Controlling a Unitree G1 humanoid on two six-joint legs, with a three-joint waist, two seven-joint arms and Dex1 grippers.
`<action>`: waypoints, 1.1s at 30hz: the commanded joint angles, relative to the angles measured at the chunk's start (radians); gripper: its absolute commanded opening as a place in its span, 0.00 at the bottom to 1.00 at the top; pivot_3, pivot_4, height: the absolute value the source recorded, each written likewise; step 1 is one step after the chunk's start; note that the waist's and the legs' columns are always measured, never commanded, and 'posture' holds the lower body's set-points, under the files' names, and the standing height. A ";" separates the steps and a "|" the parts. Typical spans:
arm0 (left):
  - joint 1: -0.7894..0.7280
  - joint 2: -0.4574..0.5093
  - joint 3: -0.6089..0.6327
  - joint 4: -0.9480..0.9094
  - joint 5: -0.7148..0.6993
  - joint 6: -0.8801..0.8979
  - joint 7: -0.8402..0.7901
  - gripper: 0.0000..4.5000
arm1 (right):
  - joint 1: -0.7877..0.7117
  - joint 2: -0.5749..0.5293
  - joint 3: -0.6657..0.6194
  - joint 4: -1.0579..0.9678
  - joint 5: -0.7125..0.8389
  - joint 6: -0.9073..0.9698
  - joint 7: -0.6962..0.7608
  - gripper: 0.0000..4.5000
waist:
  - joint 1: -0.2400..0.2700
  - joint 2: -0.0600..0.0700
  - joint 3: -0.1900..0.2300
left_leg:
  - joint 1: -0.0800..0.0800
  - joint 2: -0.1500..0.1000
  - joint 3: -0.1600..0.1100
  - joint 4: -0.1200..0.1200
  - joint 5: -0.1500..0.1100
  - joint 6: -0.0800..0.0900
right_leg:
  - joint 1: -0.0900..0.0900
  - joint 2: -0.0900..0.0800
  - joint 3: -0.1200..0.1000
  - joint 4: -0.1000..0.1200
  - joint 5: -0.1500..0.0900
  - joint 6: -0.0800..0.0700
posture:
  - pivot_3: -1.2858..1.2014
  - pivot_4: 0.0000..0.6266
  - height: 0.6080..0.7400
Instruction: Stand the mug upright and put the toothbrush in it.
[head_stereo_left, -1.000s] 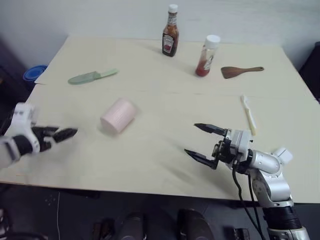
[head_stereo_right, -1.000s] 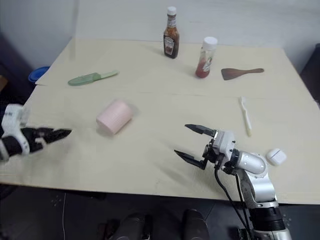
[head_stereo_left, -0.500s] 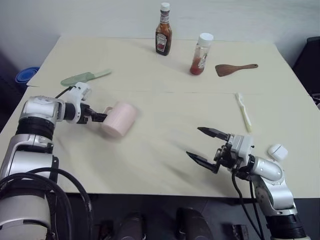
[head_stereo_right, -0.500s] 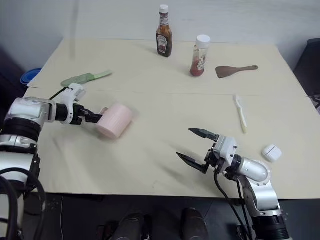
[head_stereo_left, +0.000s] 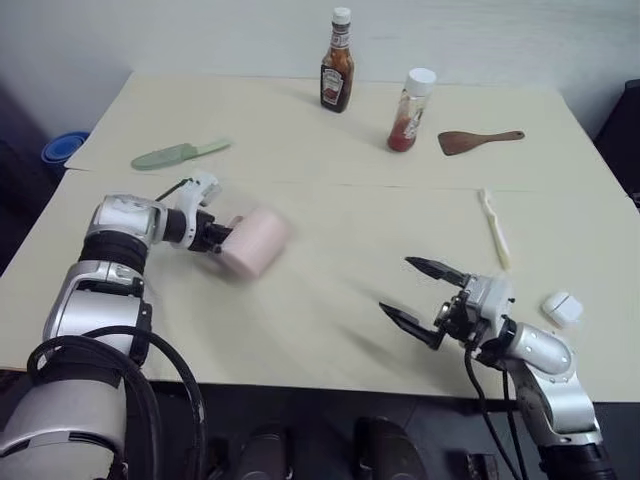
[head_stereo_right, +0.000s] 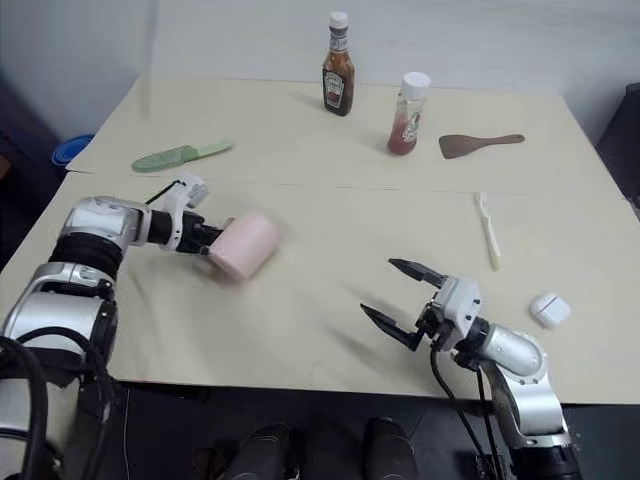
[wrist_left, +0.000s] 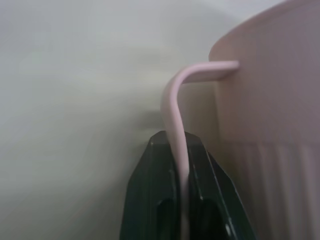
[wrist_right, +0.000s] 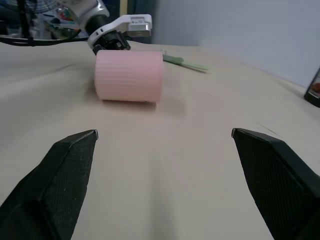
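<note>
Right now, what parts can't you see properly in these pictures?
- Inside of the mug: its opening faces away in the eye views.
- Toothbrush bristles: too small there.
- Left gripper: the left wrist view cuts off the mug's far side at its edge.
- Bottle labels: too small.

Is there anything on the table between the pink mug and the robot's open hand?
No, just bare table between the mug and the right gripper; the right wrist view shows it.

left claw (wrist_left: 181, 165) clamped, right claw (head_stereo_left: 425, 295) spread
</note>
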 joint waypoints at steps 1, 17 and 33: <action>0.089 -0.132 0.165 -0.185 -0.169 -0.102 0.034 0.01 | 0.098 -0.056 -0.110 -0.062 0.020 -0.017 -0.004 1.00 | 0.012 0.000 0.000 | 0.000 0.000 -0.002 0.000 0.000 0.001 | 0.000 -0.001 0.000 0.000 0.000 0.000 | 0.52 0.24 1.00; 0.442 -0.615 0.117 -0.096 -0.005 -1.366 0.316 0.14 | 0.183 -0.064 -0.174 -0.077 -0.029 -0.096 -0.091 1.00 | 0.014 0.006 -0.007 | 0.004 -0.001 -0.001 0.001 -0.002 0.005 | 0.003 -0.003 0.002 -0.006 0.002 0.004 | 0.52 0.24 1.00; 0.662 -0.272 0.110 -0.562 -0.129 -0.965 0.104 1.00 | 0.182 -0.092 -0.180 -0.012 -0.004 -0.082 -0.056 1.00 | -0.013 0.013 -0.012 | 0.004 0.001 -0.003 0.000 -0.002 0.004 | 0.003 0.000 0.001 -0.003 0.002 0.004 | 0.52 0.24 1.00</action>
